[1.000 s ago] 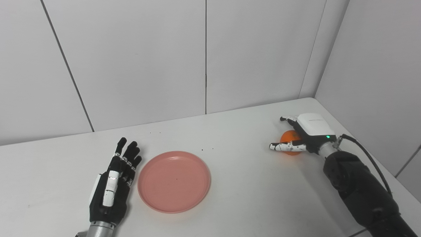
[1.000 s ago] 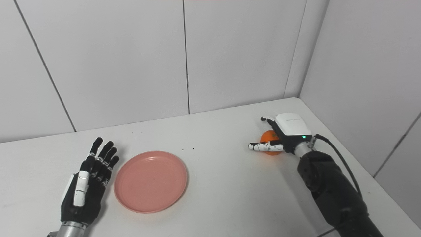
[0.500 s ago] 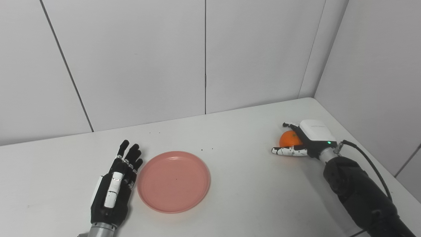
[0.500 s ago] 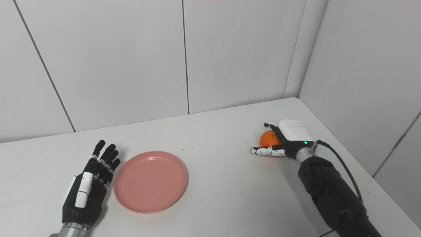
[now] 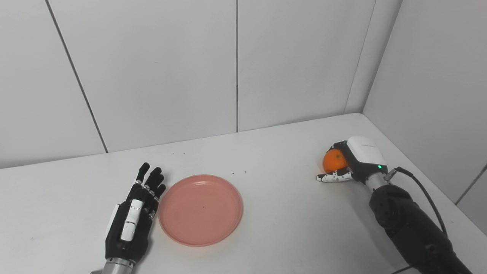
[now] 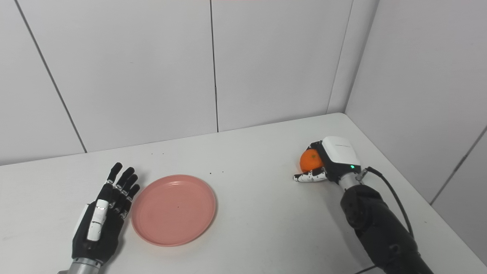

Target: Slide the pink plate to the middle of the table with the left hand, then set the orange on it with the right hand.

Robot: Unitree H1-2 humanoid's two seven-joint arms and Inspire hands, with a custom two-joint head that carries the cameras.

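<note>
The pink plate (image 5: pixel 200 209) lies flat on the white table (image 5: pixel 289 220), left of the middle. My left hand (image 5: pixel 132 222) rests open on its edge on the table just left of the plate's rim, its fingers stretched toward the wall. Far right, the orange (image 5: pixel 334 160) sits in my right hand (image 5: pixel 355 161). That hand's fingers curl over the fruit's far side and its thumb (image 5: pixel 334 177) lies along the near side. The orange's left face shows; its right side is hidden by the palm. Whether it still touches the table I cannot tell.
Grey wall panels close the table at the back and on the right, forming a corner (image 5: pixel 361 112) close behind the right hand. A black cable (image 5: pixel 426 194) loops from the right wrist. A few dark specks (image 5: pixel 239 172) dot the table behind the plate.
The right hand's fingers have curled in around the orange and the thumb has drawn closer to it. The left hand has slid back a little. The plate has not moved.
</note>
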